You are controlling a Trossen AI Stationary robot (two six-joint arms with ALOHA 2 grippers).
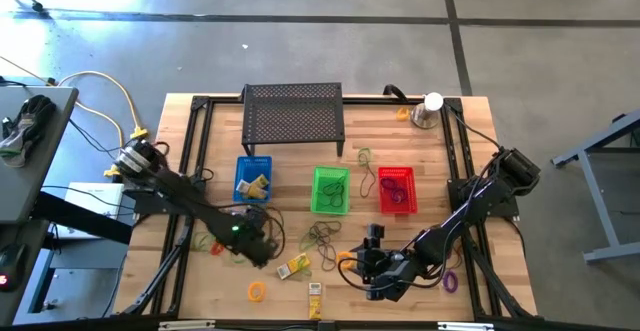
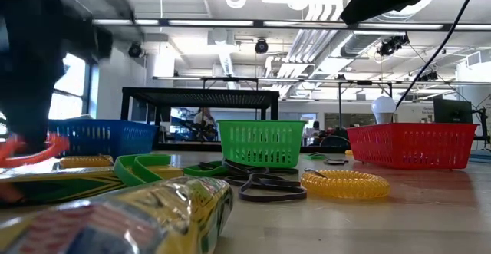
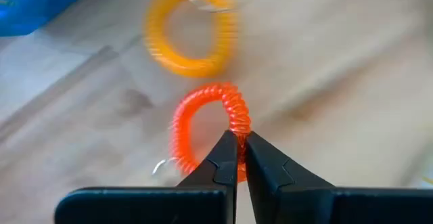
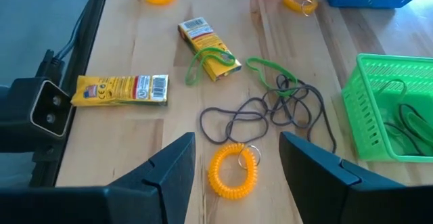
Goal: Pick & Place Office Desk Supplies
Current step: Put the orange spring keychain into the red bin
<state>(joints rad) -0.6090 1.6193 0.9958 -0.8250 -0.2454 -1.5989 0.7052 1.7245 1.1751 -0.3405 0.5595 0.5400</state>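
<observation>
My left gripper is shut on a red-orange coil loop, near the table's near-left part; a yellow coil loop lies on the wood beyond it. My right gripper is open, its fingers held well above another yellow coil loop without touching it. Dark loops and green loops lie tangled flat on the table, near two yellow packs. The low view shows the red-orange loop at the far left. My left gripper pinches the red-orange coil loop between its two fingertips, on the coil's rim at one side of the ring. The loop stands out ahead of the fingers. Whether it is clear of the table I cannot tell.
Blue basket, green basket and red basket stand in a row mid-table. A black mesh shelf and a silver cup with a white ball are at the far edge. A purple loop lies near the right arm.
</observation>
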